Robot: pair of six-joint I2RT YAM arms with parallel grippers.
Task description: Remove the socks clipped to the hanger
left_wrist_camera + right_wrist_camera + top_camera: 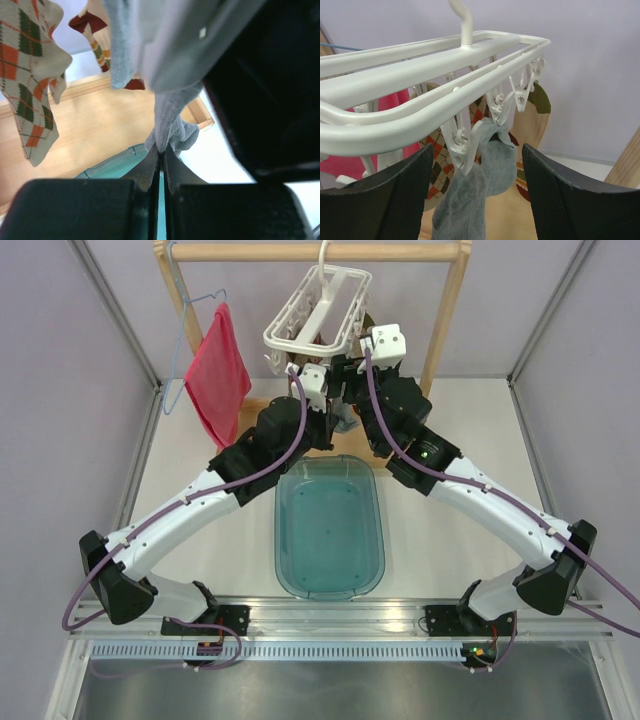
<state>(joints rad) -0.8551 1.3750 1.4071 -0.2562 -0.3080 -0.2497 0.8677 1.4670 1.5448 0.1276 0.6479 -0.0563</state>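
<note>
Left wrist: noted left hand (161, 152) pinching sock (170, 117) tip, long axis toward 12 o'clock; right hand (477, 152) wide beneath clip (460, 146).

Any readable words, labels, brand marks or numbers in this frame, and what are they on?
None readable. The white clip hanger, the argyle sock, the grey sock in the left tool and the teal bin bear no text.
The right arm shows only a green light.
A small pale mark in the left wrist view is too blurred to read.
</note>
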